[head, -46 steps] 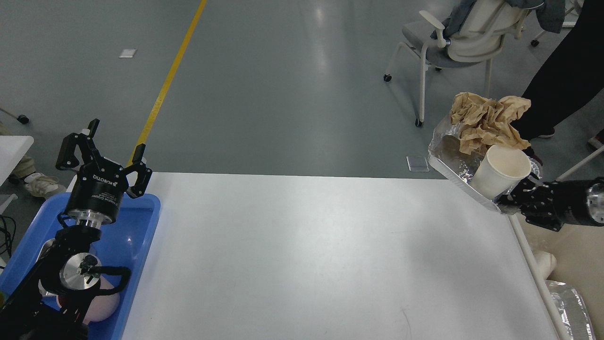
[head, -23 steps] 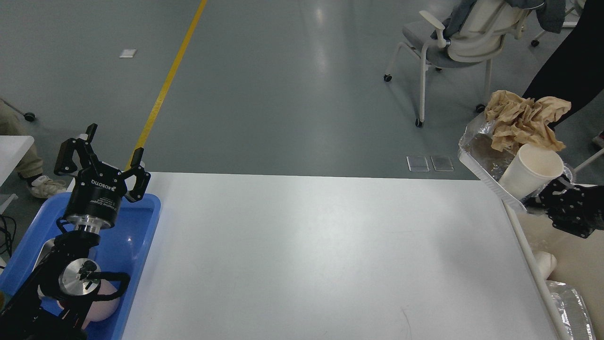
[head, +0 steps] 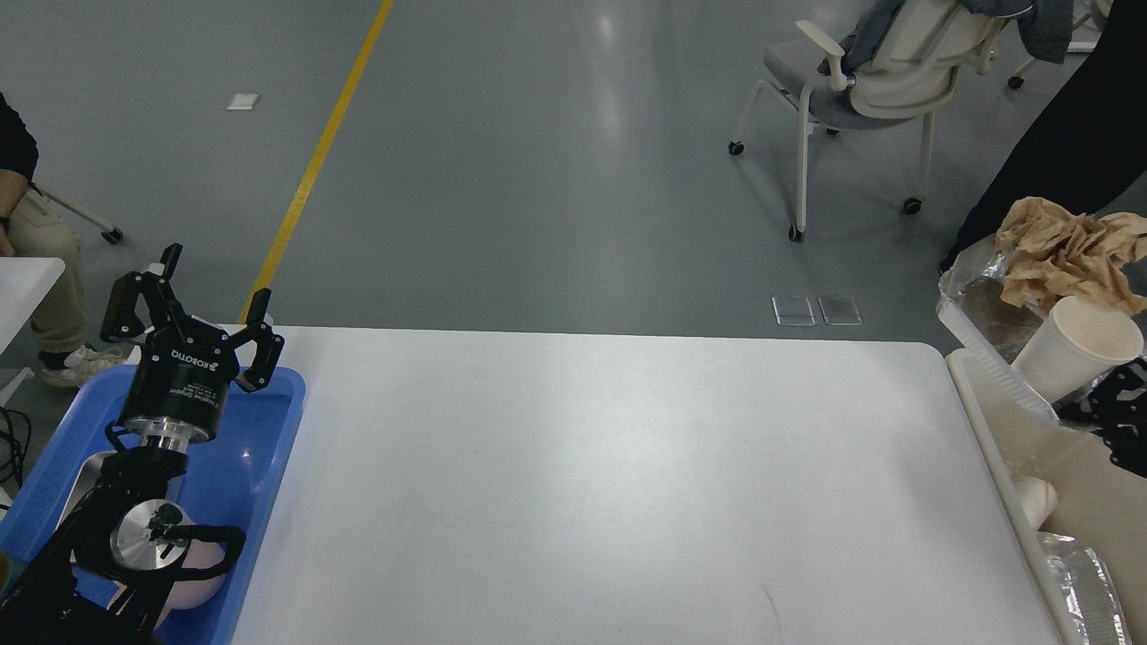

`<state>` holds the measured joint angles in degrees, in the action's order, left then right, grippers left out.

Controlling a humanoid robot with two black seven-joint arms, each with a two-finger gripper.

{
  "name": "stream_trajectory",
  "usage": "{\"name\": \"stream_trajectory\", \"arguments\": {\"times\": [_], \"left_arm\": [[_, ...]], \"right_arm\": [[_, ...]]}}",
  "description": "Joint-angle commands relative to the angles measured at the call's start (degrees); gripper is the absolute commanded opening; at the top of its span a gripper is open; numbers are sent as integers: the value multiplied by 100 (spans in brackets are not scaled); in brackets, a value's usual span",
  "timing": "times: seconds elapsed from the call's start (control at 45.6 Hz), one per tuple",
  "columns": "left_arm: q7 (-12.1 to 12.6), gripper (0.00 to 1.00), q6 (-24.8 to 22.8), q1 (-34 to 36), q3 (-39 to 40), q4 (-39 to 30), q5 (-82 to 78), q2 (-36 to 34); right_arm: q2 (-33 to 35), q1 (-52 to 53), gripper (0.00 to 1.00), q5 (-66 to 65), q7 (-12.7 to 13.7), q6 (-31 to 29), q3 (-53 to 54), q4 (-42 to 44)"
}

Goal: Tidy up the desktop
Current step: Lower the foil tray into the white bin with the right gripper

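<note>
The white desktop (head: 609,484) fills the middle of the head view and is bare. My left gripper (head: 215,282) is open and empty, pointing up above the far end of the blue tray (head: 269,421). My right gripper (head: 1111,403) is at the right edge, dark and partly cut off. It holds a foil tray (head: 977,313) tilted in the air, off the table's right end and over the beige bin (head: 986,421). The foil tray carries crumpled brown paper (head: 1066,255) and a white paper cup (head: 1075,349).
The blue tray holds a pink rounded object (head: 202,587), partly behind my left arm. The beige bin holds a white cup (head: 1035,497) and foil (head: 1084,582). A chair (head: 860,81) and a standing person (head: 1057,152) are beyond the table's right; another person (head: 36,251) sits far left.
My right gripper has carried the foil tray with paper and cup rightward, off the desktop and over the beige bin. My left gripper has stayed almost still. The person at far left has come further into view.
</note>
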<state>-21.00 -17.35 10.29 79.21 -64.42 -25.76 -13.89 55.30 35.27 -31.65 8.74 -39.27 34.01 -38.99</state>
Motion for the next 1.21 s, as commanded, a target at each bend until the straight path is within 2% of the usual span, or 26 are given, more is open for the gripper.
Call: {"name": "stream_trajectory", "arguments": {"times": [0.0,0.395,0.812,0.834,0.856,0.878,0.899,0.921,0.943,1.053,1.185], "left_arm": [[-44,97,-84,-62,-2,0,1,0],[-167,97,-146,-220,7,-9,-8,0],[-211,97,-199,-308,-11,-18,1,53],[-211,97,-199,-308,-11,-9,1,70],[-211,97,-199,-308,-11,-9,1,71],[-211,97,-199,-308,-11,-9,-8,71],[-211,97,-199,-308,-11,-18,1,71],[-211,97,-199,-308,-11,-18,1,71],[-211,97,-199,-308,-11,-9,1,71],[-211,97,-199,-308,-2,-9,1,71],[-220,97,-199,-317,7,-9,1,71]], "right_arm": [[69,-73,0,167,-4,-11,0,93],[121,-328,0,501,-4,-20,0,664],[51,-741,0,1003,-4,-20,-9,1824],[42,-750,6,1003,-4,7,-9,1868],[34,-750,16,1003,-4,15,-9,1929],[-19,-767,46,1003,-4,24,-9,2104],[-45,-776,64,1003,-4,42,-9,2193],[-89,-794,87,1003,-4,68,-9,2316],[-150,-794,100,1003,5,103,0,2465],[-660,-794,100,1003,5,112,-17,2993],[-907,-838,100,1003,5,103,-52,3081]]}}
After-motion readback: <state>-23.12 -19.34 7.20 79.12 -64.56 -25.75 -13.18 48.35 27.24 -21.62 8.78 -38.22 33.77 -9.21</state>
